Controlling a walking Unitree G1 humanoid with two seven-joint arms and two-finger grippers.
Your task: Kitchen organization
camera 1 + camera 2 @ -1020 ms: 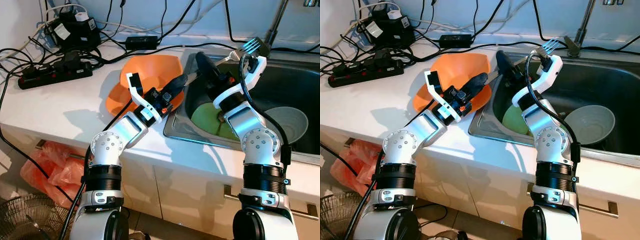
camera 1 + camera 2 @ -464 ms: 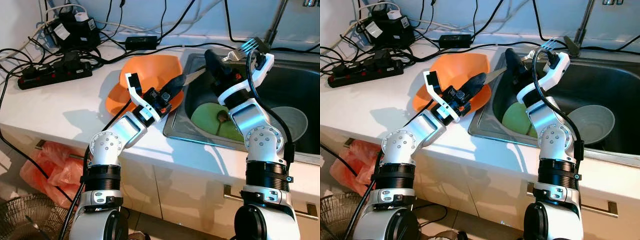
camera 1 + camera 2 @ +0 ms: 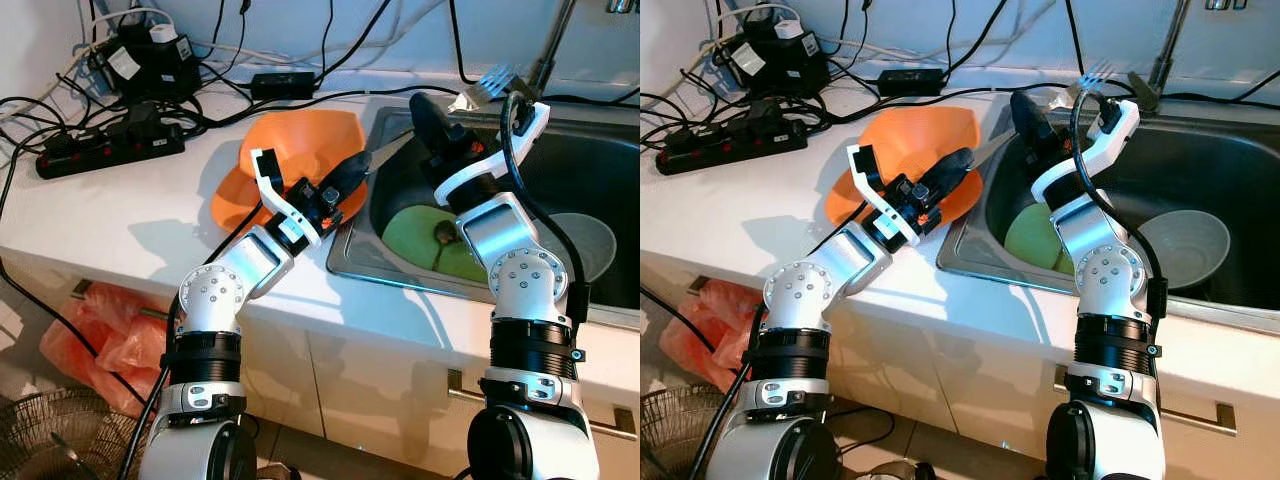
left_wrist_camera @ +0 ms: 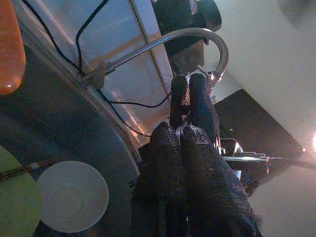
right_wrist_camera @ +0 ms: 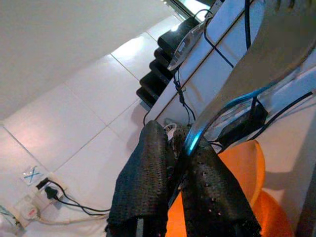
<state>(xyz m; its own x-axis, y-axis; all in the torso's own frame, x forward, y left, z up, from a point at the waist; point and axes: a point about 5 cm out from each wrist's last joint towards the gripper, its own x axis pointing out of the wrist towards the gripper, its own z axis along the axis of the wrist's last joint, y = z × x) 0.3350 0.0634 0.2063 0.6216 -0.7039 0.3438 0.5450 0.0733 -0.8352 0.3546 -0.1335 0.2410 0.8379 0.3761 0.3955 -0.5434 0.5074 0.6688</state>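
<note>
My left gripper (image 3: 352,168) reaches over an orange bowl (image 3: 300,140) on the white counter. It is shut on the handle end of a silver fork that points toward the sink (image 3: 600,160). Above the sink's left rim, my right gripper (image 3: 422,108) is shut on the handle of the same silver fork (image 3: 488,84), whose tines point back toward the faucet (image 3: 550,50). In the right wrist view the fork handle (image 5: 237,94) runs between the black fingers (image 5: 143,182). A green plate (image 3: 415,235) and a pale bowl (image 3: 590,240) lie in the sink.
Power strips (image 3: 110,150), adapters and several black cables crowd the counter's back left. An orange plastic bag (image 3: 100,330) hangs below the counter edge. Bare counter lies in front of the orange bowl.
My right gripper has risen a little and shifted right over the sink's left rim. The left arm has hardly moved.
</note>
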